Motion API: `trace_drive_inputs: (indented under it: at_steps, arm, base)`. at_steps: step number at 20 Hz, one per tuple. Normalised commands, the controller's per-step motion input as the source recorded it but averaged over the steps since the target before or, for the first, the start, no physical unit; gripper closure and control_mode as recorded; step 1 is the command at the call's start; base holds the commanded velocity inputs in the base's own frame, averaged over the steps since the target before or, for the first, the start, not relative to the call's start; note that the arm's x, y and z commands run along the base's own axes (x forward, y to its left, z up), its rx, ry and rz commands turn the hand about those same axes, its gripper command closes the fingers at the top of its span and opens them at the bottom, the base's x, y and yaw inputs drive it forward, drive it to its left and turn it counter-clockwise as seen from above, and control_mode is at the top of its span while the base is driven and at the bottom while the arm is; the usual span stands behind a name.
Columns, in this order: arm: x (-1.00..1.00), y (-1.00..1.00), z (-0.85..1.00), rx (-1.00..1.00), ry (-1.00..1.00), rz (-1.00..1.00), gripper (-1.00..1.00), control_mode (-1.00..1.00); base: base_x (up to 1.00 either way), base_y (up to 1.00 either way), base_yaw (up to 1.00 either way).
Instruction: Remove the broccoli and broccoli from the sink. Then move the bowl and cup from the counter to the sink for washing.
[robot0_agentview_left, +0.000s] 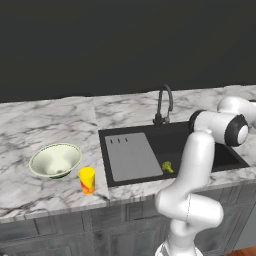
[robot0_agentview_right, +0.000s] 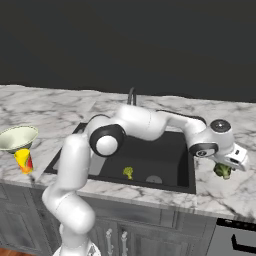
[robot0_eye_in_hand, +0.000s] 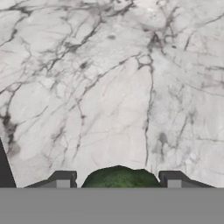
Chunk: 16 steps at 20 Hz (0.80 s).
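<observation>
**Darker floret over the tabletop, ready to set down**

The gripper (robot0_agentview_right: 225, 169) pinches the darker broccoli (robot0_agentview_right: 222, 171) just above the tabletop (robot0_agentview_right: 235, 192), right of the sink (robot0_agentview_right: 182, 172). Best to lower gently, then spread the jaws. The yellowish floret (robot0_agentview_right: 128, 172) waits in the basin. Whether the held floret touches the marble is unclear; the fingertips (robot0_eye_in_hand: 62, 180) are cut off.

Two base views look forward and down from behind the arm, left and right, both taking in the black recessed sink (robot0_agentview_left: 200, 145) (robot0_agentview_right: 165, 155) set in the white grey-veined marble counter (robot0_agentview_left: 45, 125) (robot0_agentview_right: 55, 112). The hand view looks close onto that counter (robot0_eye_in_hand: 113, 87).
</observation>
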Motion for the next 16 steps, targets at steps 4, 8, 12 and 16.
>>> trace_drive_inputs:
  at_steps: [4,8,12,16]
  arm:
    - [-0.09,-0.09,-0.21,-0.01,0.0,0.0,1.0,-1.0]
    - [-0.06,-0.08,-0.22,0.0,0.03,0.0,1.0,-1.0]
    - [-0.06,-0.07,-0.22,-0.01,0.03,0.0,1.0,-1.0]
    - [-0.07,-0.07,-0.22,-0.01,0.03,0.0,1.0,-1.0]
  base:
    - [0.0,0.0,0.0]
    - [0.0,0.0,0.0]
    - [0.0,0.0,0.0]
    - [0.0,0.0,0.0]
